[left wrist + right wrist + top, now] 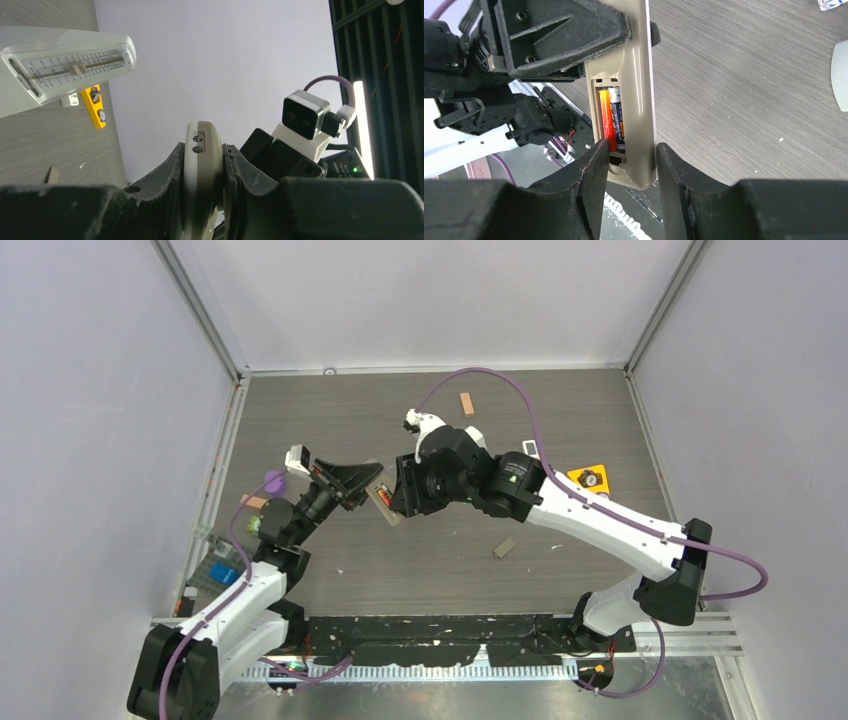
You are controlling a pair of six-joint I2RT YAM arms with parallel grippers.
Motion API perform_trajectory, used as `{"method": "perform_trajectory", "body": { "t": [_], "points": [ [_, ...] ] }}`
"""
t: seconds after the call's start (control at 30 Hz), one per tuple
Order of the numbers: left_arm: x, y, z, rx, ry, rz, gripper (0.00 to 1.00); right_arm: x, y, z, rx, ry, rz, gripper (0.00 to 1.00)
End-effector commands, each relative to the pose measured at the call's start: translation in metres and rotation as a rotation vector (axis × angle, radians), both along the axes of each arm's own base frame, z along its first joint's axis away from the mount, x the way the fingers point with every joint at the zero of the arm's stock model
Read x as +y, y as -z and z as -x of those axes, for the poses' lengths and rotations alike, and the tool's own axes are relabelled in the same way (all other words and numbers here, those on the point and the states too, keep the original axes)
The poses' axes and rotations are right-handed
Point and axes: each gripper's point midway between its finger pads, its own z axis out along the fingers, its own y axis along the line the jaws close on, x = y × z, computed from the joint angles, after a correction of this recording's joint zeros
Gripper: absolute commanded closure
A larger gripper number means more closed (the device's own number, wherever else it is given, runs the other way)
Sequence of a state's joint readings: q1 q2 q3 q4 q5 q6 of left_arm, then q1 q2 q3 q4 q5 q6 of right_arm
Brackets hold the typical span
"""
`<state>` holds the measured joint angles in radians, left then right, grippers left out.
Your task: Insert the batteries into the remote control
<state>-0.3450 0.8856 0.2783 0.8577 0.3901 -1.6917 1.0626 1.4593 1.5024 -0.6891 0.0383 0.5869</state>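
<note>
The remote control (383, 502) is held up off the table between the two arms. My left gripper (372, 483) is shut on it; in the left wrist view its white edge (200, 170) sits clamped between the jaws of the left gripper (203, 150). In the right wrist view the remote's grey-brown back (644, 100) faces the camera with its compartment uncovered. Two batteries (611, 120), one orange-red and one dark blue, lie side by side in it. My right gripper (632, 147) straddles the remote's lower end, closed on it.
A small grey-brown flat piece (504, 548) lies on the table right of centre. A yellow card (590, 478) and a small white device (530, 448) sit behind the right arm, a tan block (467, 404) farther back. A grey metronome (65, 70) stands near the left wrist camera.
</note>
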Motion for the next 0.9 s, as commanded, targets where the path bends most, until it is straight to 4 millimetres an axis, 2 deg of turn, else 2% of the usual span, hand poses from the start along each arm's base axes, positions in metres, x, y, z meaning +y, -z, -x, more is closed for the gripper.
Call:
{"method": "perform_trajectory", "body": {
  "t": [0.0,0.13,0.23,0.5,0.57,0.67,0.7,0.8,0.87],
  "points": [
    [-0.006,-0.101,0.054,-0.376,0.143,0.105,1.00,0.008,0.038,-0.004,0.061,-0.008,0.084,0.68],
    [-0.011,-0.094,0.054,-0.427,0.139,0.015,1.00,0.005,0.039,-0.003,0.092,-0.017,0.060,0.66],
    [-0.013,-0.085,0.050,-0.412,0.121,-0.039,1.00,0.001,0.028,-0.003,0.076,-0.017,0.025,0.58],
    [-0.016,-0.064,0.042,-0.406,0.090,-0.186,1.00,-0.014,-0.028,0.006,-0.015,-0.065,-0.158,0.31],
    [-0.016,-0.062,0.043,-0.417,0.086,-0.225,1.00,-0.020,-0.035,0.009,-0.013,-0.090,-0.201,0.27],
    [-0.015,-0.058,0.044,-0.429,0.078,-0.273,1.00,-0.037,-0.036,0.005,0.005,-0.065,-0.242,0.22],
    [-0.015,-0.056,0.044,-0.428,0.077,-0.287,1.00,-0.045,-0.042,0.002,-0.009,-0.048,-0.266,0.21],
    [-0.013,-0.049,0.043,-0.426,0.068,-0.335,1.00,-0.065,-0.031,-0.008,-0.026,0.033,-0.248,0.20],
    [-0.012,-0.042,0.042,-0.414,0.061,-0.365,1.00,-0.085,-0.015,-0.019,-0.037,0.131,-0.198,0.20]
  ]
}}
